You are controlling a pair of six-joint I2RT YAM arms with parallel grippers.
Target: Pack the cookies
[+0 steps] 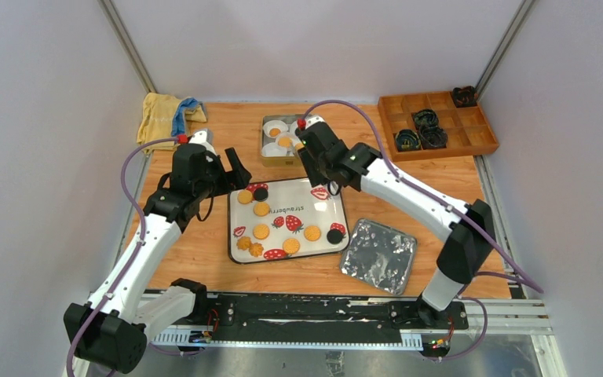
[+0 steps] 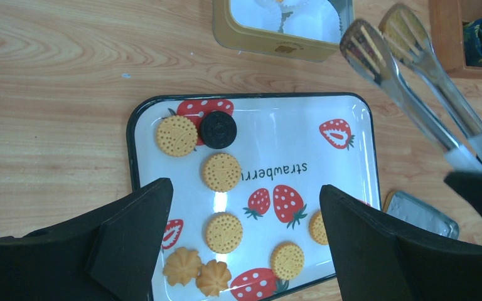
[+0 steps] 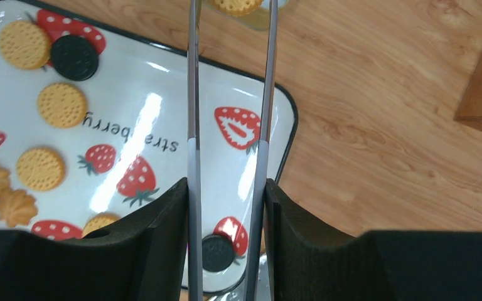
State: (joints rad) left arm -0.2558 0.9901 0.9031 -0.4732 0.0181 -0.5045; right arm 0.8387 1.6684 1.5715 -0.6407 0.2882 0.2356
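Several golden cookies and two black ones lie on a white strawberry-print tray. My left gripper is open and empty above the tray's back left part. In the left wrist view its fingers spread wide over the cookies. My right gripper is shut on metal tongs, whose tips reach over the gold tin with white paper cups. A golden cookie sits between the tong tips. I cannot tell whether it is pinched.
A silver foil lid lies right of the tray. A wooden organiser with dark items stands at the back right. A yellow and blue cloth lies at the back left.
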